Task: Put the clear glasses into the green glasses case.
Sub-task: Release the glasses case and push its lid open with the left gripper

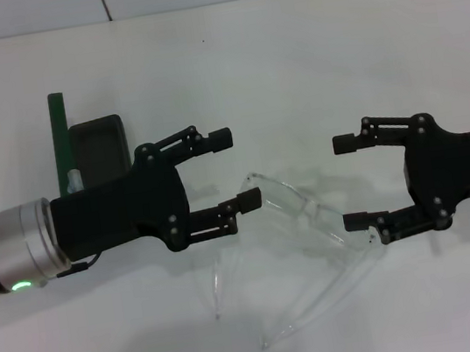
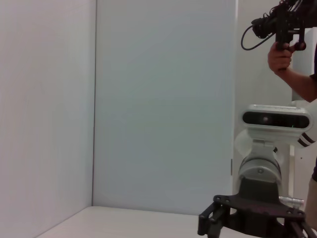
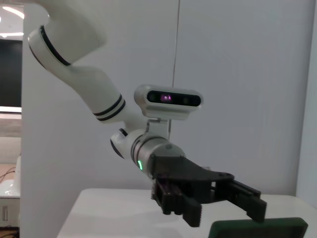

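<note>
The clear glasses [image 1: 303, 245] lie mid-desk, arms unfolded toward the near edge. The left gripper [image 1: 236, 169] and right gripper [image 1: 351, 182] face each other over them, both spread, pinching nothing. The green glasses case [image 1: 94, 153] stands open near the desk's [image 1: 287, 53] left edge.

1. Green glasses case [image 1: 62, 140]: dark green shell, dark greyish lining
2. Clear glasses [image 1: 298, 211]: fully transparent
3. Left gripper [image 1: 238, 168] and right gripper [image 1: 347, 182]: black
4. Table [image 1: 306, 59]: plain white
</note>
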Controlling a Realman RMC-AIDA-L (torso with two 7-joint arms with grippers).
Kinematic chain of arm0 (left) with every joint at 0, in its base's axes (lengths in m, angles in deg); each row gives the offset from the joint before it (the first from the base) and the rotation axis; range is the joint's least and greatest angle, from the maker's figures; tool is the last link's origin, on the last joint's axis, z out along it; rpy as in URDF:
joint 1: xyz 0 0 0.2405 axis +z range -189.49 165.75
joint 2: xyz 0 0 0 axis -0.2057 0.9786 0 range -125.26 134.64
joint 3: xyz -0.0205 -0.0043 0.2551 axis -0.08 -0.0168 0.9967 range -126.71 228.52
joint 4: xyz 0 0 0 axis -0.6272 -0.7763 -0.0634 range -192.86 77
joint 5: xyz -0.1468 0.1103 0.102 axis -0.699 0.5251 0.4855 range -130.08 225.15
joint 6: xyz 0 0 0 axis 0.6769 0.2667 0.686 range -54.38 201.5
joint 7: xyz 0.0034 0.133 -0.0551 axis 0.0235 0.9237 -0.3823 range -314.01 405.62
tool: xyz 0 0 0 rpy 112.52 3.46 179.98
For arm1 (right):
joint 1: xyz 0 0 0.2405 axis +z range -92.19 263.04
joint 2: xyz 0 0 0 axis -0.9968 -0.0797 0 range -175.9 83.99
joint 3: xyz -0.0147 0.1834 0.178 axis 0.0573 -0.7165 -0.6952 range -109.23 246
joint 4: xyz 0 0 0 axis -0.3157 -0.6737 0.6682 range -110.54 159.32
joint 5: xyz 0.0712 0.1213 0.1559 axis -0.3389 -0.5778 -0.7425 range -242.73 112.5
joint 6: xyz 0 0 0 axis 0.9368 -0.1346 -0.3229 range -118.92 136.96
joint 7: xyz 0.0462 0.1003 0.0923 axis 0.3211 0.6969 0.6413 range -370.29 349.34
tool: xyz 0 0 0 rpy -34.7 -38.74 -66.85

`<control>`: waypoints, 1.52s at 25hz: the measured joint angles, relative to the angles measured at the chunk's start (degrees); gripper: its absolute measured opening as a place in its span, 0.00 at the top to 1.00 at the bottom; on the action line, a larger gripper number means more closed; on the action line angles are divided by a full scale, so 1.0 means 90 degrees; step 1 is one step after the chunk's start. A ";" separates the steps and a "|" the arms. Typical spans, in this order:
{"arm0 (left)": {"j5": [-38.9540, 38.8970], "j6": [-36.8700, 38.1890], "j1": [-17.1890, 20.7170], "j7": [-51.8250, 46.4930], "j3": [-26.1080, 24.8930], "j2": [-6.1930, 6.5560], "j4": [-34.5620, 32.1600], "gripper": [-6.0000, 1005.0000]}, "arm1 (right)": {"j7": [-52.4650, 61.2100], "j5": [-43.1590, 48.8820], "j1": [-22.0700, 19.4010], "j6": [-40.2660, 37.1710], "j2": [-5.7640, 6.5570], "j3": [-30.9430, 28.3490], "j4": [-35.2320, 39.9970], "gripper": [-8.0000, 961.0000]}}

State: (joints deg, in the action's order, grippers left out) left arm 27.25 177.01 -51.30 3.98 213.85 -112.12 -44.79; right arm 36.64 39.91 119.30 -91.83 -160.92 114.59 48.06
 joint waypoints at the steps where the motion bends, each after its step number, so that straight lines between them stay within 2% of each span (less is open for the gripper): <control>1: 0.0005 0.0000 0.0003 0.0015 0.0000 0.0000 -0.0001 0.19 | 0.0000 -0.0002 0.0002 0.0026 0.0000 0.0001 0.0002 0.11; 9: -0.0030 0.0000 0.0013 0.0018 0.0000 0.0000 -0.0022 0.20 | -0.0003 -0.0011 0.0045 0.0175 0.0001 0.0008 0.0007 0.11; 15: -0.0075 -0.0009 0.0033 0.0016 0.0000 -0.0070 0.0014 0.21 | 0.0003 0.0000 0.0045 0.0345 -0.0010 0.0052 0.0008 0.11; 21: -0.0379 0.0208 -0.0010 -0.0333 0.0000 -0.0001 0.0106 0.22 | 0.0023 -0.0003 0.0027 0.0386 -0.0004 0.0028 0.0008 0.11; 22: -0.0675 0.0536 -0.0103 -0.0980 0.0001 0.0107 0.0387 0.22 | 0.0024 -0.0003 0.0007 0.0386 0.0000 0.0022 0.0008 0.11; 24: -0.1100 0.0616 -0.0241 -0.2105 0.0000 0.0171 0.1054 0.23 | 0.0022 -0.0001 -0.0002 0.0386 0.0001 0.0018 0.0008 0.11; 28: -0.1330 0.0443 -0.0435 -0.3621 0.0001 -0.0010 0.2501 0.23 | 0.0011 -0.0001 -0.0005 0.0387 0.0001 0.0008 0.0007 0.11; 32: -0.1276 0.0040 -0.0455 -0.4580 0.0007 -0.0302 0.3815 0.24 | -0.0008 0.0007 -0.0008 0.0464 0.0001 0.0008 0.0008 0.11; 38: -0.1124 -0.0030 -0.0295 -0.5260 0.0010 -0.0315 0.4410 0.25 | -0.0012 0.0021 -0.0014 0.0572 0.0001 0.0051 0.0007 0.11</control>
State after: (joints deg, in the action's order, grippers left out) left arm 17.13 176.75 -53.95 -43.36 213.94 -114.96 -5.10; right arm 36.53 40.10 119.17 -86.68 -160.91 115.04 48.12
